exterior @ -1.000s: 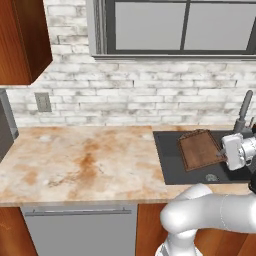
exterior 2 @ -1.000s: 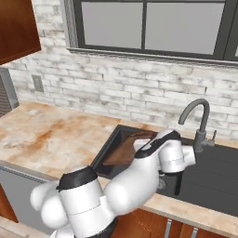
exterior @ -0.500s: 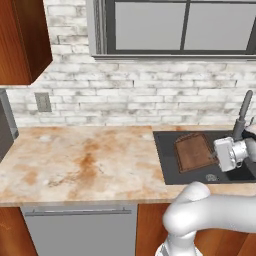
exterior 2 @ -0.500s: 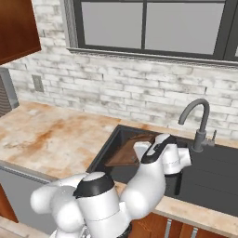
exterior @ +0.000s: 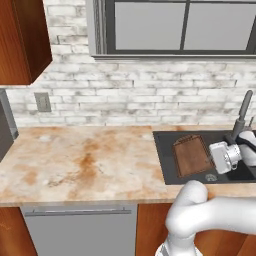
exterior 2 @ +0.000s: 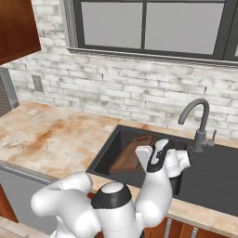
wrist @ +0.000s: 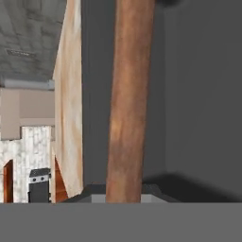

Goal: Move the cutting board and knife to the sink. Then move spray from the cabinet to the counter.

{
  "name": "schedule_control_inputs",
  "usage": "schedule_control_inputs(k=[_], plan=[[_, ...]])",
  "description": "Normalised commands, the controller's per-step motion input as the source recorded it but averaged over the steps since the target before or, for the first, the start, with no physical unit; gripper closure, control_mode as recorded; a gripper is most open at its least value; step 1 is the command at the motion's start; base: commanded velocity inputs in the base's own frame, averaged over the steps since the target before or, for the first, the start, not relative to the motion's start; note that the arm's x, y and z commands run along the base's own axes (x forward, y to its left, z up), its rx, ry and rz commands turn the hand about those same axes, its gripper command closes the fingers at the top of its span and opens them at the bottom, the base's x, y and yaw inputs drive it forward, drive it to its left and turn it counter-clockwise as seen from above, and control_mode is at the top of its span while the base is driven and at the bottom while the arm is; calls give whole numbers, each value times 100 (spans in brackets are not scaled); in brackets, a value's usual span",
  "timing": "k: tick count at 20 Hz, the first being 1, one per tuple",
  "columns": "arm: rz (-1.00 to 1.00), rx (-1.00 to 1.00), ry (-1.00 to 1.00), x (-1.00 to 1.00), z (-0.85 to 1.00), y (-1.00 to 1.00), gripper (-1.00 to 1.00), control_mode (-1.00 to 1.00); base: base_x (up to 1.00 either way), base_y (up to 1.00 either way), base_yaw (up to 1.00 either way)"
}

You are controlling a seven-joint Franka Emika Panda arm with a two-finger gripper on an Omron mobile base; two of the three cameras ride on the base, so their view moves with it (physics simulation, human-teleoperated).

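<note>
In the left base view the board (exterior: 190,155) lies inside the sink (exterior: 167,162), at its left end, tilted, with the white hand just beside its right edge; the faucet (exterior: 241,116) rises behind. The counter (exterior: 80,160) stretches left, and a corner of the cabinet (exterior: 22,40) hangs at upper left. In the right base view the board (exterior 2: 132,153) leans in the sink's (exterior 2: 104,155) left half, the hand at its right edge. In the hand view the board (wrist: 128,101) runs edge-on up the middle from between the fingertips, with dark sink walls (wrist: 203,94) around it; the gripper (wrist: 124,198) is clamped on the board.
</note>
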Motion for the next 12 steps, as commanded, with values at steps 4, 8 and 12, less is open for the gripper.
schedule_control_inputs(k=[4, 8, 12], plan=[[1, -6, 3, 32, -23, -8, 100, -100, 0, 0, 0], [0, -7, 10, 14, -22, -6, 100, -100, 0, 0, 0], [0, -7, 8, 1, -28, -2, 100, -100, 0, 0, 0]])
